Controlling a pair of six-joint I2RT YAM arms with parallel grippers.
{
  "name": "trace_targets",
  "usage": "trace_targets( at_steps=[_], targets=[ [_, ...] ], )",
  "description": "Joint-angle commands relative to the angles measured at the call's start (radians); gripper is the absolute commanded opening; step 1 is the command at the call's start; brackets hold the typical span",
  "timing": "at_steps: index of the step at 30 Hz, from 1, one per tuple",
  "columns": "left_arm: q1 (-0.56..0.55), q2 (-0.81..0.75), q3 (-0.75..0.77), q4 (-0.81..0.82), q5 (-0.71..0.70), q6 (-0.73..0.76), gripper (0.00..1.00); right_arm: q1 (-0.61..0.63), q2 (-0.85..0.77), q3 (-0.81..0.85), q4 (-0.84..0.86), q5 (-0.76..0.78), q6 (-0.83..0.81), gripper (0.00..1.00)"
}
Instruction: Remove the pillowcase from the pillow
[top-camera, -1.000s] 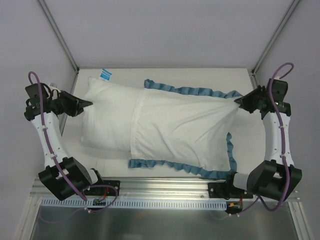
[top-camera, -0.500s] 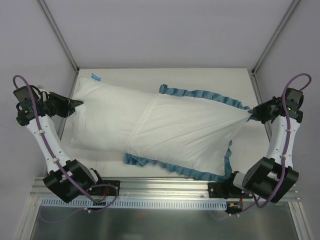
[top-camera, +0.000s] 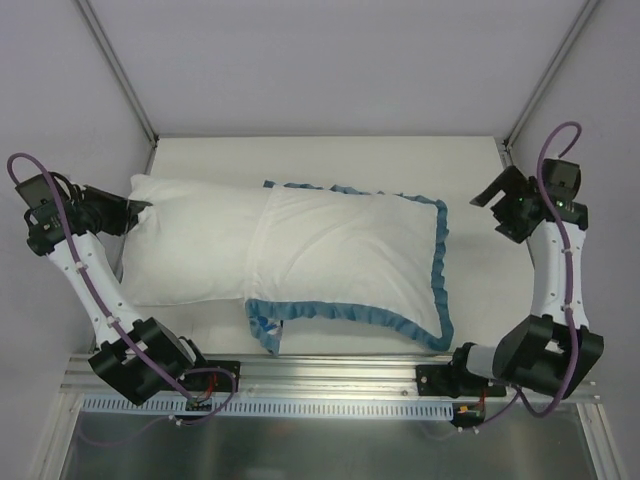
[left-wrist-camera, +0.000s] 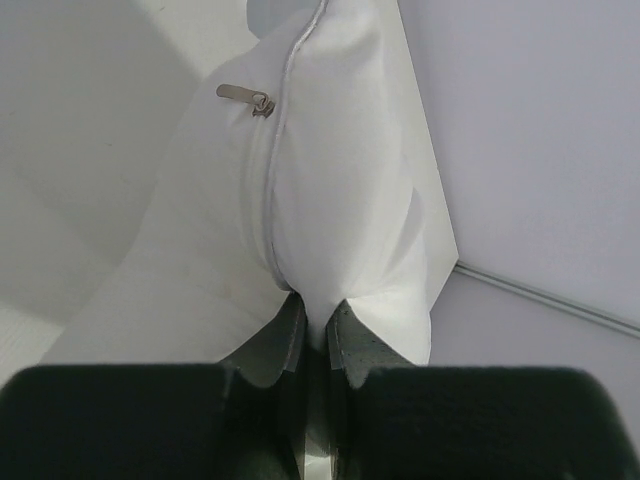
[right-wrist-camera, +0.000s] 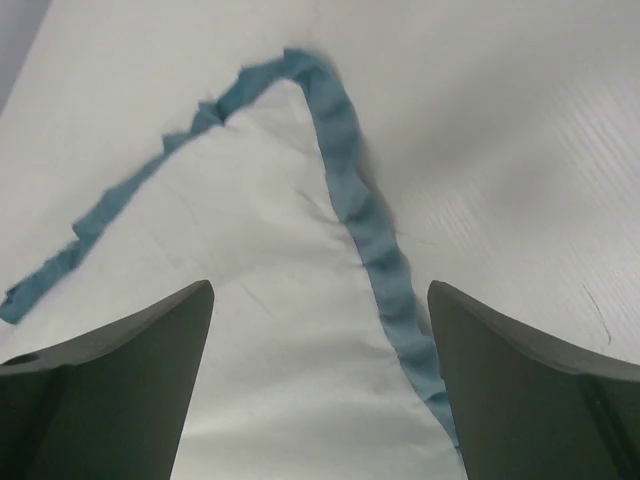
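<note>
The plain white pillow (top-camera: 185, 250) lies across the table, its left half bare. Its right half sits inside the pillowcase (top-camera: 350, 260), which shows its white inside and teal-blue ruffled edging. My left gripper (top-camera: 138, 212) is shut on the pillow's left corner (left-wrist-camera: 330, 230); the fabric is pinched between its fingers, below a zipper pull (left-wrist-camera: 245, 96). My right gripper (top-camera: 489, 193) hangs open, up and to the right of the pillowcase, touching nothing. In the right wrist view the pillowcase's corner (right-wrist-camera: 270, 300) and its ruffle (right-wrist-camera: 375, 240) lie flat beneath the open right gripper (right-wrist-camera: 320, 295).
Grey walls and slanted metal posts (top-camera: 115, 70) close in the table (top-camera: 485, 290) on the left, right and back. An aluminium rail (top-camera: 330, 375) runs along the near edge between the arm bases.
The right gripper has opened and let go of the pillowcase corner, which has dropped flat onto the table. The left gripper has pulled the pillow further left, and more of it is bare.
</note>
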Motion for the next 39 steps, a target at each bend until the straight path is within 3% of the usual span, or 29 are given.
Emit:
trace_targets(
  at_steps=[1, 8, 13, 17, 22, 24, 28, 29, 32, 34, 39],
  targets=[
    [-0.009, -0.045, 0.007, 0.074, -0.021, 0.000, 0.00, 0.040, -0.134, -0.109, -0.007, 0.028, -0.060, 0.94],
    [-0.104, -0.045, -0.037, 0.074, -0.084, 0.034, 0.00, 0.189, -0.427, -0.454, -0.002, -0.043, -0.029, 0.98],
    [-0.121, -0.057, -0.057, 0.074, -0.101, 0.035, 0.00, 0.321, -0.605, -0.677, 0.062, -0.108, 0.101, 1.00],
    [-0.122, -0.062, -0.055, 0.074, -0.098, 0.041, 0.00, 0.463, -0.651, -0.766, 0.147, -0.150, 0.133, 0.99],
    [-0.125, -0.065, -0.068, 0.074, -0.095, 0.038, 0.00, 0.579, -0.552, -0.767, 0.170, -0.021, 0.132, 0.97],
    [-0.124, -0.069, -0.071, 0.074, -0.095, 0.040, 0.00, 0.585, -0.516, -0.772, 0.196, -0.009, 0.132, 0.90],
    [-0.124, -0.069, -0.068, 0.074, -0.097, 0.043, 0.00, 0.585, -0.468, -0.769, 0.210, 0.054, 0.141, 0.27],
    [-0.125, -0.068, -0.066, 0.074, -0.097, 0.043, 0.00, 0.585, -0.478, -0.751, 0.187, 0.092, 0.144, 0.02],
    [-0.124, -0.060, -0.055, 0.074, -0.103, 0.044, 0.00, 0.535, -0.559, -0.676, 0.057, 0.299, 0.127, 0.01],
    [-0.124, -0.051, -0.051, 0.074, -0.101, 0.041, 0.00, 0.458, -0.585, -0.596, 0.014, 0.330, 0.107, 0.01],
    [-0.096, -0.040, -0.036, 0.075, -0.092, 0.032, 0.00, 0.038, -0.582, -0.427, -0.055, 0.223, 0.035, 0.01]
  ],
)
